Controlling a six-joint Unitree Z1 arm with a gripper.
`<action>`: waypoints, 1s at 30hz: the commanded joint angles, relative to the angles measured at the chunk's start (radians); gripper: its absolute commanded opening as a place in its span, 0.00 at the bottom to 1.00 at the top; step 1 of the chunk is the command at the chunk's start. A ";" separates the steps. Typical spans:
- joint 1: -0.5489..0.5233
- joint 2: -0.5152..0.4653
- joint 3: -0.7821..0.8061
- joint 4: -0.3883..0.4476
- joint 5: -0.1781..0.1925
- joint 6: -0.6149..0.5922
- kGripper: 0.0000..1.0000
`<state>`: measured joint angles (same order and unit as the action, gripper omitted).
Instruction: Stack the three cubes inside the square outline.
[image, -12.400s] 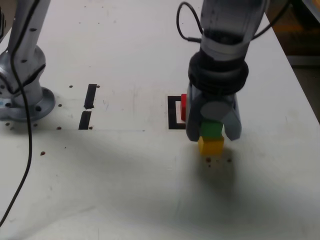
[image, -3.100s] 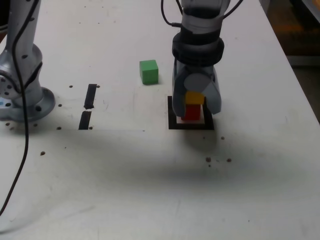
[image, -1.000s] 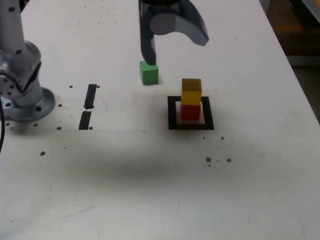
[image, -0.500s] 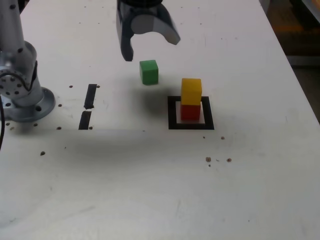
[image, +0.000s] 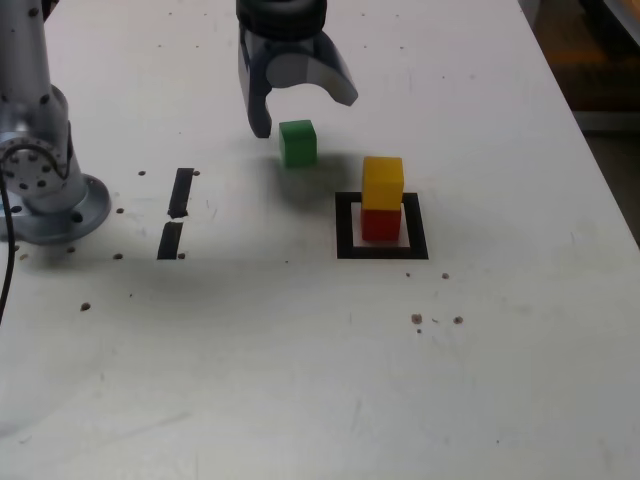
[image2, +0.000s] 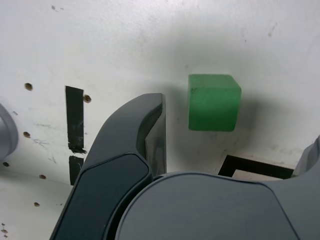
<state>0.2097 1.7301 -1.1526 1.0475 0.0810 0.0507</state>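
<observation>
The yellow cube (image: 382, 181) sits on the red cube (image: 381, 223) inside the square outline (image: 345, 228) of black tape. The green cube (image: 297, 142) lies alone on the white table, to the exterior view's left of the stack and farther back. My gripper (image: 300, 110) hangs open just above and behind the green cube, one finger (image: 260, 118) close beside it. In the wrist view the green cube (image2: 214, 102) lies between the open jaws, apart from the dark finger (image2: 142, 135), and a corner of the square outline (image2: 250, 165) shows.
Two short black tape strips (image: 181, 192) (image: 170, 240) lie at the exterior view's left, near the arm's metal base (image: 45, 190). Small dark specks (image: 437, 320) dot the table in front of the outline. The table's edge (image: 600, 160) runs along the exterior view's right.
The open gripper has moved to the exterior view's left, away from the stack, and now hangs higher, over the green cube. The green and yellow cubes have moved.
</observation>
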 joint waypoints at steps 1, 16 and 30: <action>0.021 0.014 0.017 -0.020 -0.001 0.012 0.99; 0.098 0.062 0.081 -0.139 0.027 0.106 0.98; 0.112 0.078 0.123 -0.192 0.028 0.127 0.89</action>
<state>0.3218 1.8050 -1.0315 0.8586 0.1085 0.1780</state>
